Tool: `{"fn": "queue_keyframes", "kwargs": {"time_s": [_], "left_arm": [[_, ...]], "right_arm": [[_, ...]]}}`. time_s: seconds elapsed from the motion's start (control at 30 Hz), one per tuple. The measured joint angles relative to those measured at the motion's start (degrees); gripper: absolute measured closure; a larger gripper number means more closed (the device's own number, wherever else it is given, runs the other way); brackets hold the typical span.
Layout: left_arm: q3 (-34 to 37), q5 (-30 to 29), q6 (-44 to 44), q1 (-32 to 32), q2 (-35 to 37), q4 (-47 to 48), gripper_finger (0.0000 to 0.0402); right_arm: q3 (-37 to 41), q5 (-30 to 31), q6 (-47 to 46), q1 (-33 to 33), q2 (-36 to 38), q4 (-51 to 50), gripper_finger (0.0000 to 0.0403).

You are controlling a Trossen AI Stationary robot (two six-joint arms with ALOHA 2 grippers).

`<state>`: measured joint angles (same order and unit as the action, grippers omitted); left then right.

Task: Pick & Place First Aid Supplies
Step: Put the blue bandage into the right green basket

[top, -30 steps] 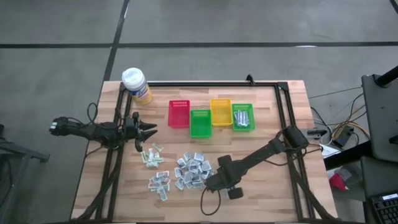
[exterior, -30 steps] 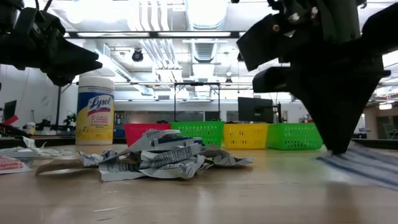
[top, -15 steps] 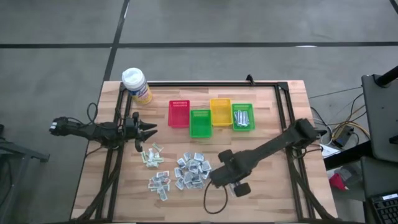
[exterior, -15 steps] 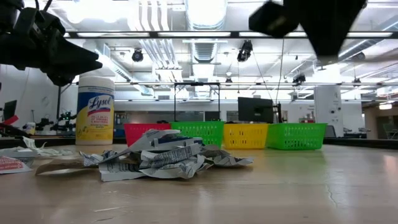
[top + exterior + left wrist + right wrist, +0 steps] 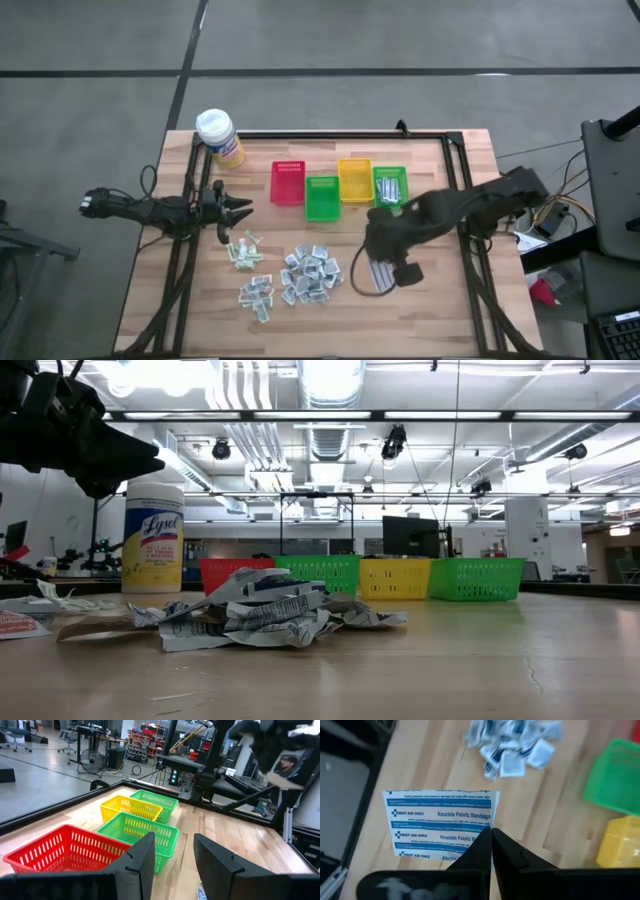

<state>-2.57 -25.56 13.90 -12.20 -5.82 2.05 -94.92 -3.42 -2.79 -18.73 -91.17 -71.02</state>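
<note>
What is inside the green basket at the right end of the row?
The right green basket holds several white, blue-striped bandage strips. Part of its near edge is covered by the right arm, so anything there cannot be seen.

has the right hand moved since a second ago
Yes. In the high view the right hand, shut on a bandage packet, has swung from beside the packet pile toward the green bins.

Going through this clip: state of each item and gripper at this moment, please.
right gripper: shut on the bandage packet, lifted above the table
bandage packet: held, off the table
left gripper: open, empty, hovering
packet pile: loose on the table
far-right green bin: holds packets
red bin: empty
</note>
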Motion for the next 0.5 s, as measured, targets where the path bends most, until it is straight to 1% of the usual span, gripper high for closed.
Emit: {"fn": "queue_keyframes", "kwargs": {"time_s": [0.1,0.23,0.37,0.5], "left_arm": [[0.00,0.00,0.01,-0.01,0.00,0.01,0.0271],[0.00,0.00,0.01,0.01,0.00,0.01,0.0271],[0.00,0.00,0.01,0.00,0.00,0.02,0.0271],[0.00,0.01,0.00,0.00,0.00,0.01,0.0271]], "right_arm": [[0.42,1.30,-0.04,1.43,3.10,1.28,0.0395],[0.85,6.70,0.00,3.31,6.46,2.84,0.0395],[1.37,14.92,-0.05,5.38,8.46,2.49,0.0395],[1.97,24.49,0.15,7.66,9.06,1.00,0.0395]]}}
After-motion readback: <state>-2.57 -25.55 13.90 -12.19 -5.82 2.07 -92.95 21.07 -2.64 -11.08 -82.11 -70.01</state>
